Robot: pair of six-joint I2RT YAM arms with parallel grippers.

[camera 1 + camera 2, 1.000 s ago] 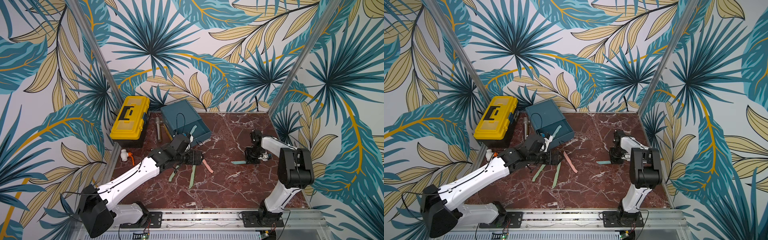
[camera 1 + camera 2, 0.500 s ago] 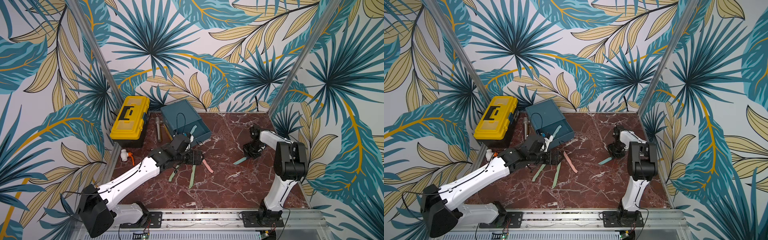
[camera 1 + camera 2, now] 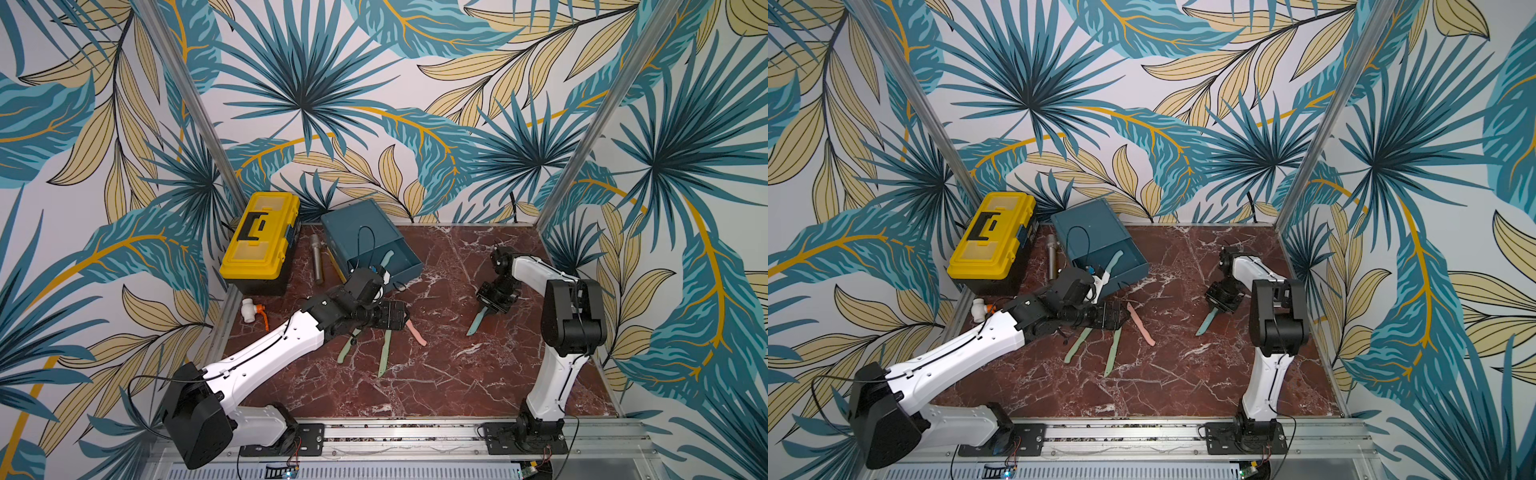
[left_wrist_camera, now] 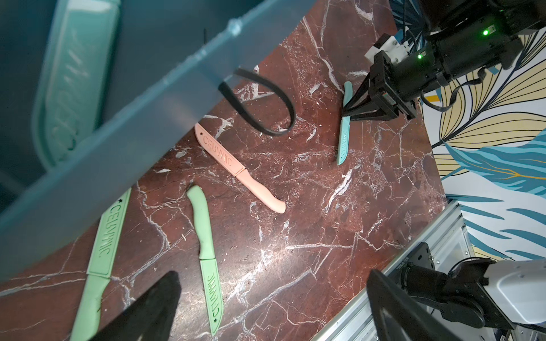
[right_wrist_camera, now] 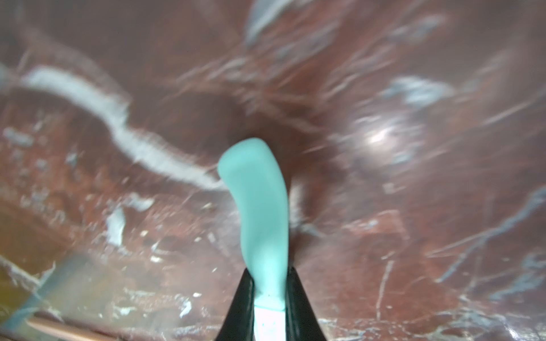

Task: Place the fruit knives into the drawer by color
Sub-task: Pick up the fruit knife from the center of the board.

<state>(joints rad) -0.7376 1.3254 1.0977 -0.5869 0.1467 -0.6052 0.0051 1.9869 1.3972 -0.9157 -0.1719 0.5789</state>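
Teal-blue knife (image 3: pixel 475 325) is sitting pinched where handle meets blade, the right gripper (image 3: pixel 484 308) clenching it over the marble table (image 3: pixel 457 386), well apart from the drawer (image 3: pixel 360 232). The left gripper (image 3: pixel 397 316) is hovering with fingers spread wide, holding nothing, above the green knives (image 3: pixel 385 354), with the pink knife (image 3: pixel 416 333) lying just beside them. Another teal knife (image 3: pixel 388 260) is lying in the drawer's pulled-out top tray.

Back left: I see toolbox (image 3: pixel 259 241), cylinder (image 3: pixel 318 257), drawer chest (image 3: pixel 357 224), left to right.
Open drawer (image 3: pixel 409 266): first knife (image 3: pixel 387 259) inside.
Before chest: second knife (image 3: pixel 346 352), third knife (image 3: pixel 385 353), fourth knife (image 3: pixel 417 334) side by side on tabletop (image 3: pixel 457 382).
Right side: fifth knife (image 3: pixel 477 323) in right end effector (image 3: pixel 485 306).
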